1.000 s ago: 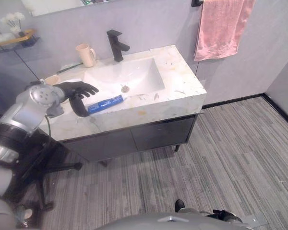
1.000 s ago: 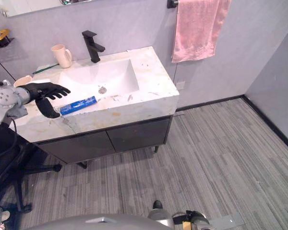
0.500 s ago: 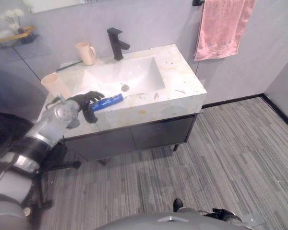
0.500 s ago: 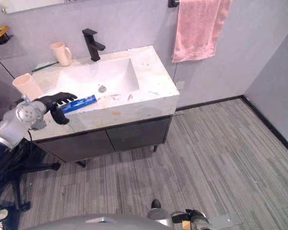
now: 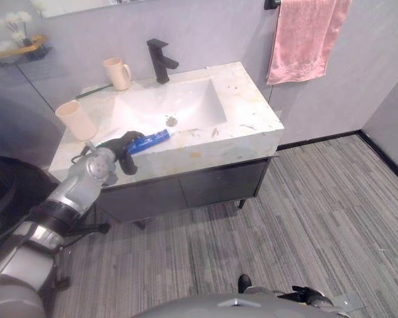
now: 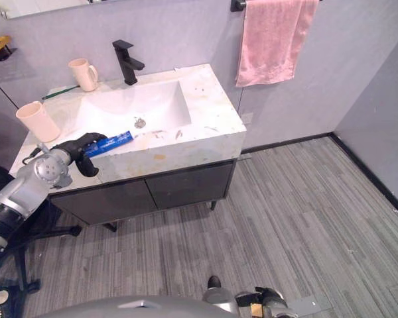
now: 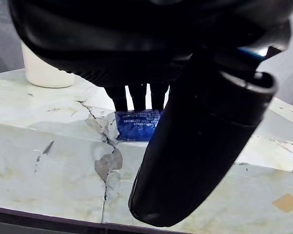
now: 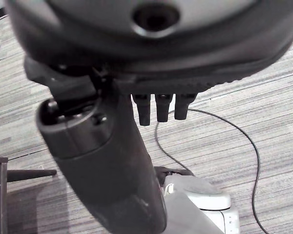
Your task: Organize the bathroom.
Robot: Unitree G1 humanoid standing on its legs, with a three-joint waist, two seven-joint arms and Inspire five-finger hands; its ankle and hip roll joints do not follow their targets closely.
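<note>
A glossy blue toothpaste tube [image 5: 148, 140] is lying flat on the front edge of the marble-veined table [image 5: 245, 119], at centre left of the left eye view, just in front of the white rectangular basin [image 5: 169, 106]. The left robot hand [image 5: 125, 147] is reaching onto the tube's near end, its dark fingers [image 7: 136, 96] curling down onto the crimped blue end while the thick thumb is hanging beside it; it is not closing on the tube. A smooth beige cup [image 5: 75, 120] is standing upright at the table's left edge, near the hand. A cream mug [image 5: 119, 73] and an angular matte-black faucet [image 5: 160, 59] are standing along the back, upper left. A soft pink towel [image 5: 306, 36] is hanging at upper right. The right robot hand [image 8: 112, 161] is hanging over striped grey plank floor [image 5: 331, 218], fingers relaxed and apart.
</note>
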